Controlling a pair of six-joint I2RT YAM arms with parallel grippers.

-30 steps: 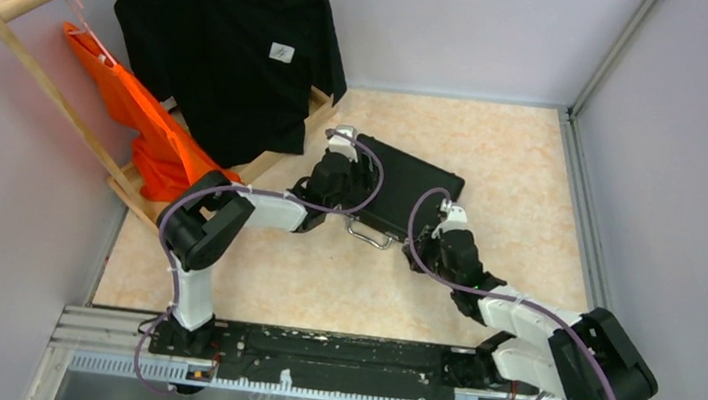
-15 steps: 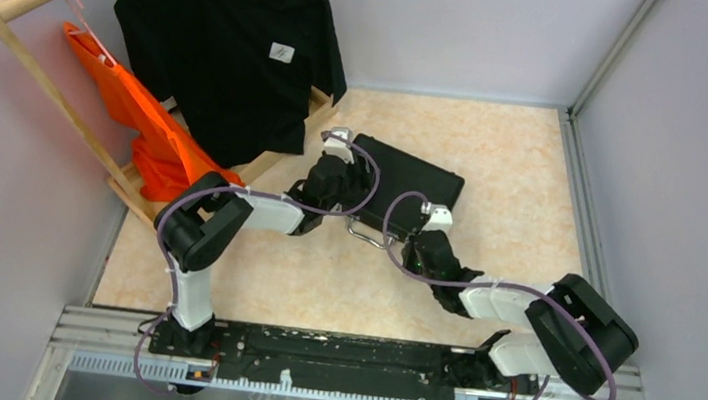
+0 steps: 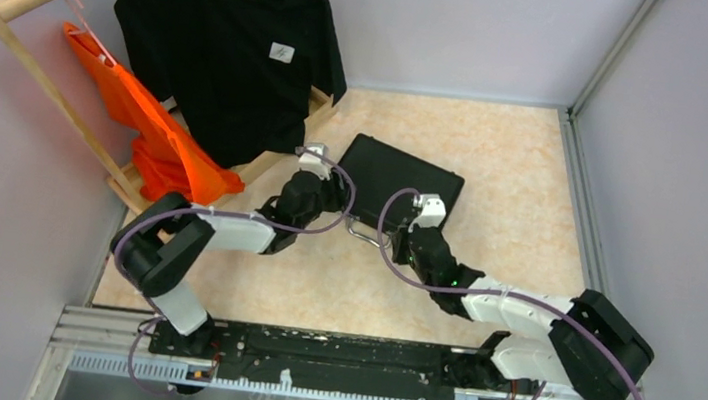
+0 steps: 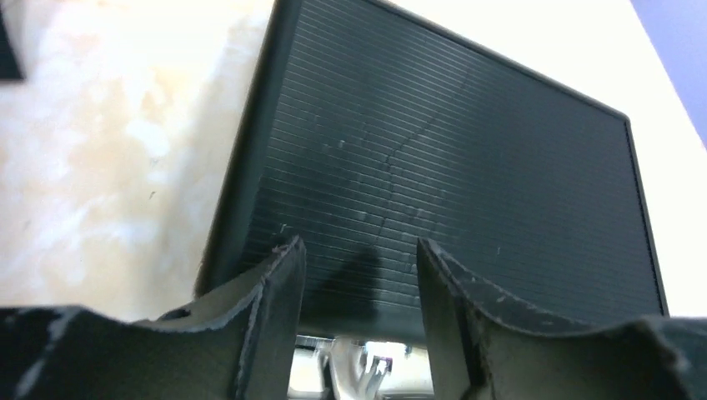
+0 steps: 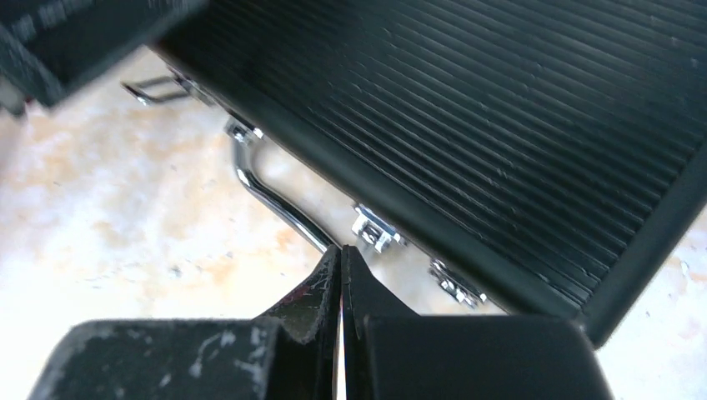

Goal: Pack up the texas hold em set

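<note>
Top view: black case flat on the table, lid down, handle turned toward the arms. No chips, cards or dice visible anywhere outside it (contents hidden under the shut lid, so not checkable).

Left gripper at the near left corner of the case, just above the ribbed lid, fingers moderately parted, nothing between them. Probably moving to the latch at the case's front left.

Right gripper pinched fully together, empty, tip low at the front edge beside the handle and a silver latch. Likely set as a single point for flipping latches. Fastened or not: hard to tell.
</note>
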